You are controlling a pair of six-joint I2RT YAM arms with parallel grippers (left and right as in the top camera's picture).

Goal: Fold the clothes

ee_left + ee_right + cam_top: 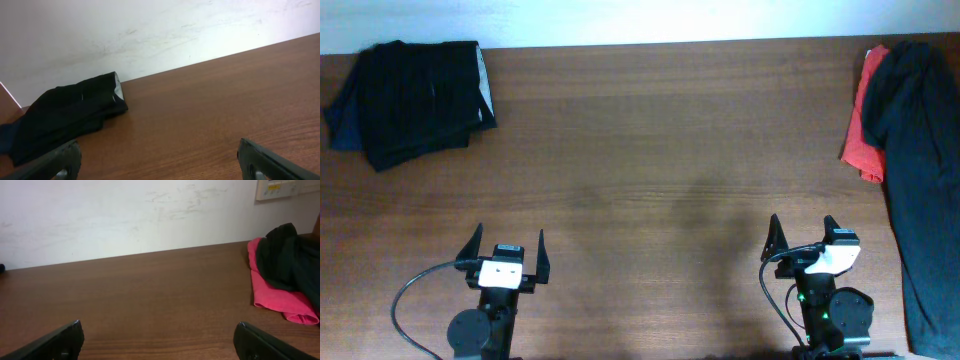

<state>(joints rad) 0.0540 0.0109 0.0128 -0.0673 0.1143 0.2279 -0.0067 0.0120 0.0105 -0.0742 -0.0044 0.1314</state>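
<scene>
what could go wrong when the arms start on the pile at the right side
1. The dark garment lies partly on top of the red garment, so the open right gripper may well pinch both layers and drag them together.
2. The dark garment runs along the right side of the table to the edge of the overhead view; a sideways pull might slide it off.

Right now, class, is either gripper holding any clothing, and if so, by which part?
Nothing is held. The left gripper and the right gripper both stand open and empty.
</scene>
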